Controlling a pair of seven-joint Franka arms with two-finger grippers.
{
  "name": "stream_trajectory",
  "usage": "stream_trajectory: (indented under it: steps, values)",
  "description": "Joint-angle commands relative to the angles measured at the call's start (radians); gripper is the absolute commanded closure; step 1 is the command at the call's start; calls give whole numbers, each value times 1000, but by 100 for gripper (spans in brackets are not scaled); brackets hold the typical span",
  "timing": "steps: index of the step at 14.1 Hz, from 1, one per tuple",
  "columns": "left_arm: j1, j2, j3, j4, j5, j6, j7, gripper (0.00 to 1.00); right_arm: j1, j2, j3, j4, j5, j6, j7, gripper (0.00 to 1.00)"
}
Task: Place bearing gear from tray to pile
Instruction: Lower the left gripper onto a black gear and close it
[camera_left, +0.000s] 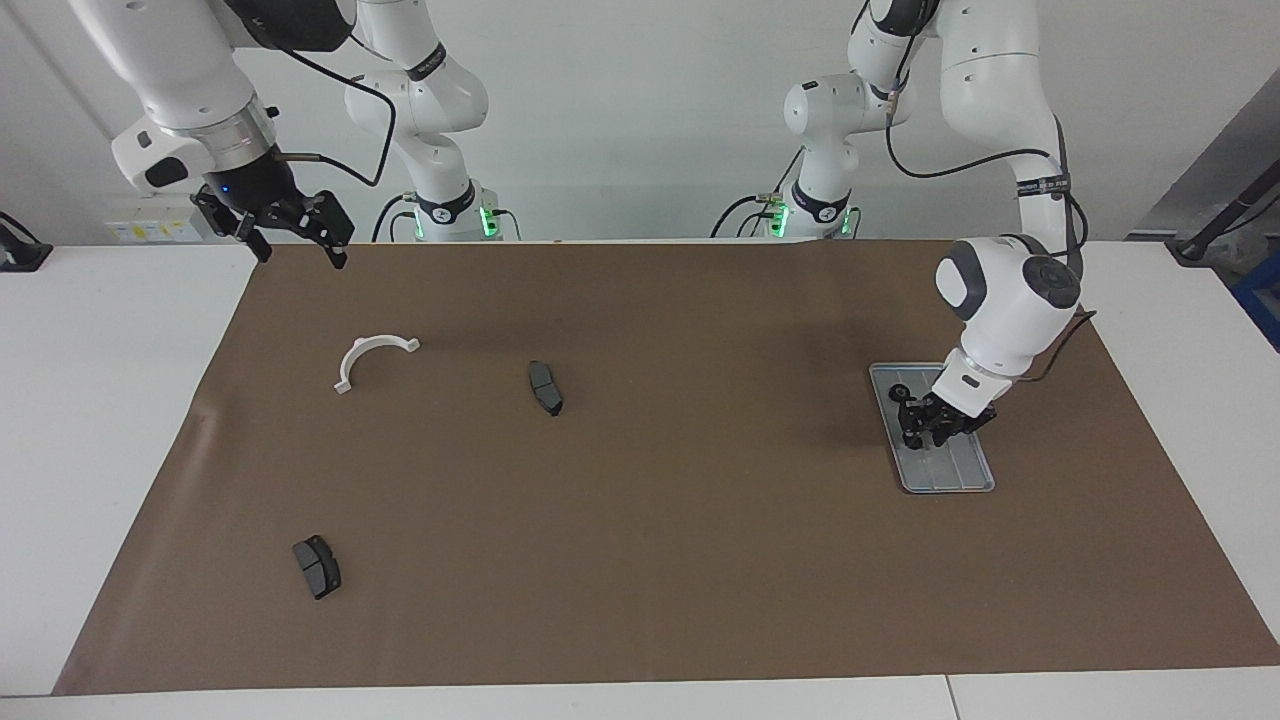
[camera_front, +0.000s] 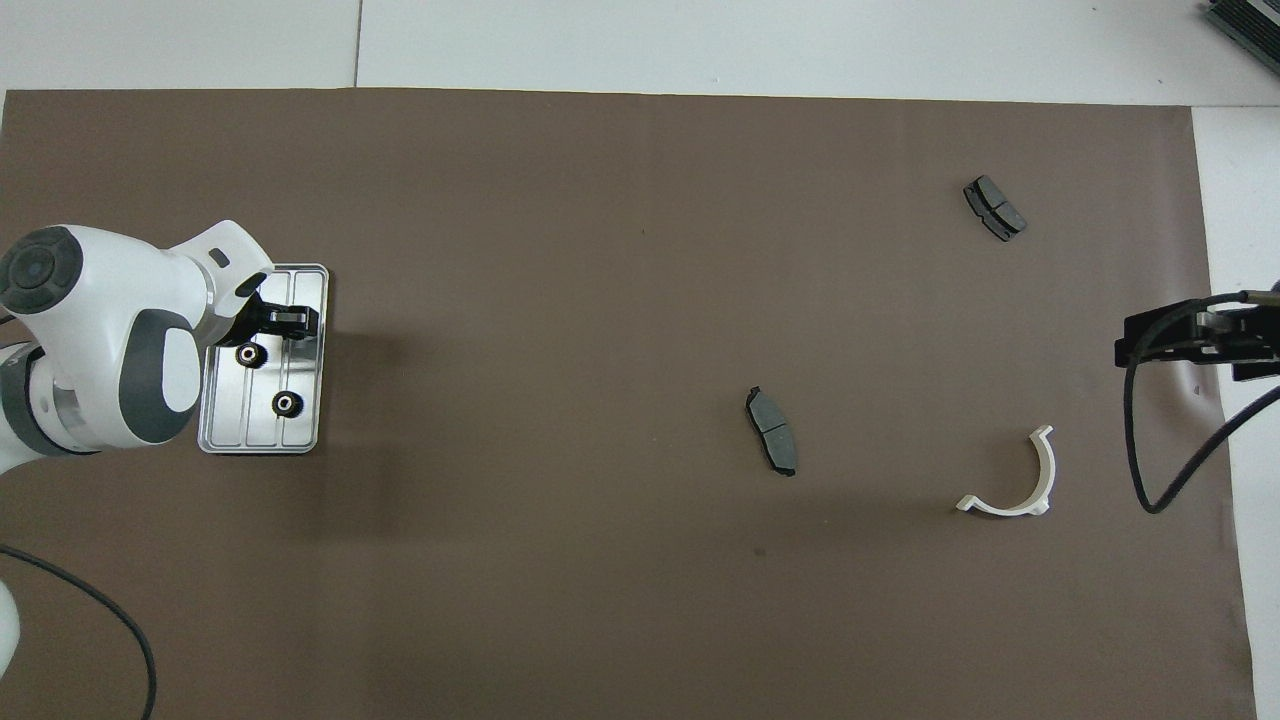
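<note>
Left tool low over tray, third gear hidden beneath

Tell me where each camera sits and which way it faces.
Facing view: high across the table, looking at the robots; both arms show from their bases, left arm over the tray.
Overhead view: above the robots' end, looking steeply down; left arm's wrist and right arm's tip show.
Shared: tray, white bracket, pads, turned half around.
</note>
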Motion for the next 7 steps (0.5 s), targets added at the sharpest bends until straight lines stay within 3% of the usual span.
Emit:
stream_trajectory:
  steps: [1, 7]
  values:
    - [-11, -8, 10, -33, -5, 37, -8, 51, 3, -15, 3, -12, -8, -4, 18, 0]
    - [-9, -8, 11, -53, -5, 52, -8, 54, 3, -15, 3, -12, -8, -4, 20, 0]
